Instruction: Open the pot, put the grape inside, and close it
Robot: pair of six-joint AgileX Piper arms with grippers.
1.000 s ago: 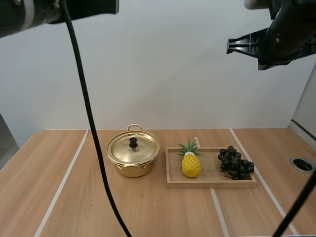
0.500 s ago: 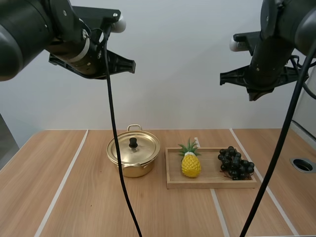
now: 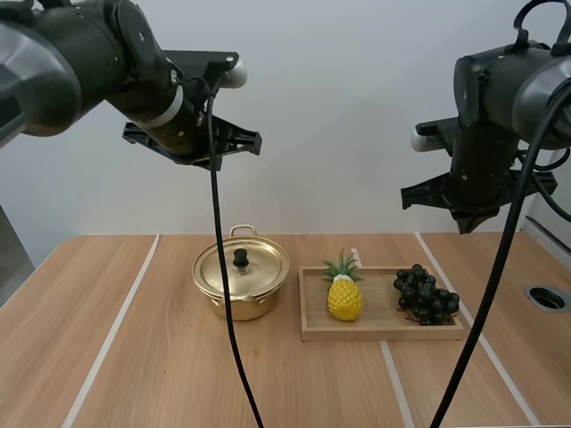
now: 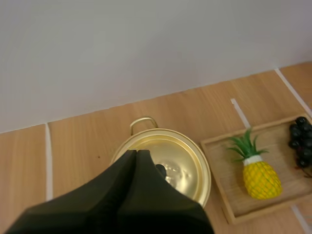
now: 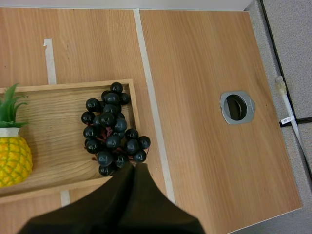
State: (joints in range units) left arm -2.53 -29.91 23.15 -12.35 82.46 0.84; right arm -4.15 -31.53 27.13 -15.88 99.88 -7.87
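Lid sits on pot, grapes on tray, my left gripper and right gripper both closed empty overhead, so I should open left and drop straight onto knob.

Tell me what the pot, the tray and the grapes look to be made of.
The pot and its lid: metal by their look, polished gold colour, with bright reflections. The tray: wood, pale and matte, grain visible. The grapes: dark glossy balls with small highlights; perhaps plastic, though real fruit cannot be ruled out.
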